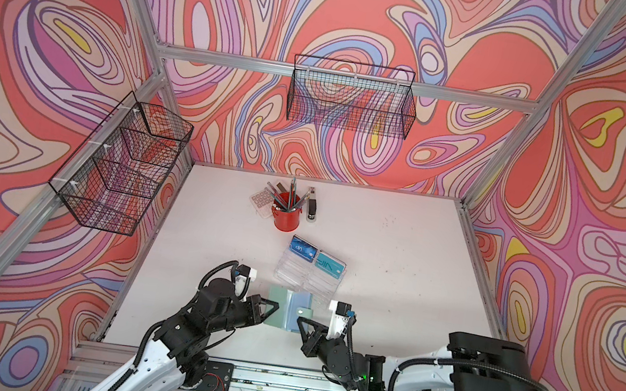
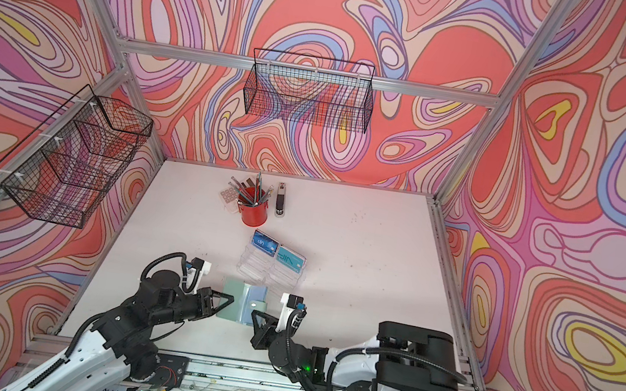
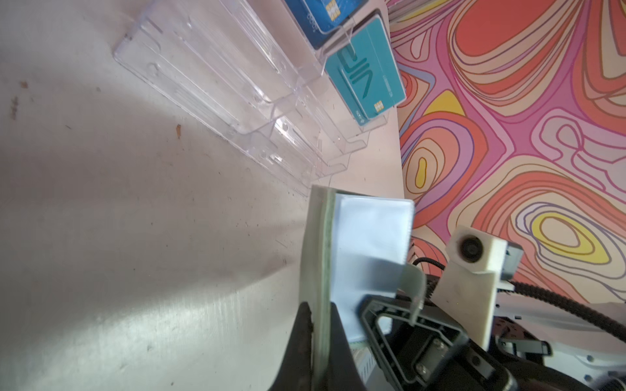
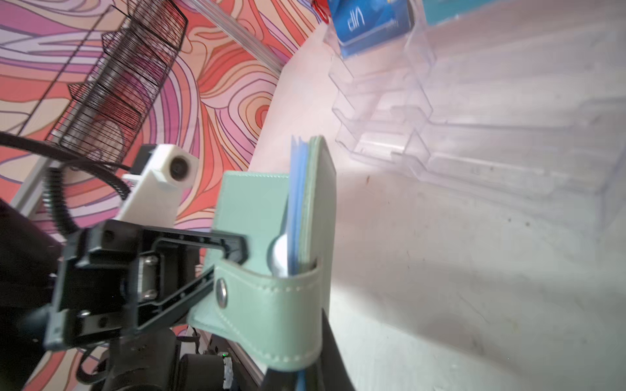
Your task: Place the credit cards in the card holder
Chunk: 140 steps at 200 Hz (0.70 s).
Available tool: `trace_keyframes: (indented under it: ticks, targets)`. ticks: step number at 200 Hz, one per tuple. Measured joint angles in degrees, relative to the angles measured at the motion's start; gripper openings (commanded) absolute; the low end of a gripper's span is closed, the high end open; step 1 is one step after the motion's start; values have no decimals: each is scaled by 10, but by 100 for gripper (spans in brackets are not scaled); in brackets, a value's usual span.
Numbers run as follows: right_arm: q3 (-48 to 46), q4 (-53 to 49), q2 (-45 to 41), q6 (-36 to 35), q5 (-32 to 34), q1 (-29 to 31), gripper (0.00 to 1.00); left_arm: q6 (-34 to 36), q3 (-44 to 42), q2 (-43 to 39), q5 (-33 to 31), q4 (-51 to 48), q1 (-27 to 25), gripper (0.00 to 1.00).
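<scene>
— Where is the card holder (image 1: pixel 291 307)?
— Spread between my arms, spine running 12 to 6. My left gripper (image 1: pixel 276 306) is clenched on its 9 o'clock cover and my right gripper (image 1: pixel 299 320) on the 3 o'clock one. The credit cards (image 1: pixel 302 249) wait at 12 in the clear stand (image 1: pixel 302 283).

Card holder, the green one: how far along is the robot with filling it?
Done: the card holder is spread open; something blue shows inside, card or sleeve I cannot tell. In hand: the left fingers and right fingers each pinch a cover. Left: a blue card and a teal card sit in the clear stand, not yet moved.
</scene>
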Motion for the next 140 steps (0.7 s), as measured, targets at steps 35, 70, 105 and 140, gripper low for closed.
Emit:
trace_keyframes:
  ticks: [35,70,105,140]
  targets:
    - [0,28,81,65,10,30,0,-13,-49,-43,-16,-48,-13,0]
    - [3,-1,102,117,19,32,0,-3,-53,-24,-30,-54,-14,0]
    - [13,-108,38,160,33,34,32,16,-44,38,-46,-50,-16,0]
    - [15,-195,19,188,53,34,45,19,-47,110,-50,-10,-14,0]
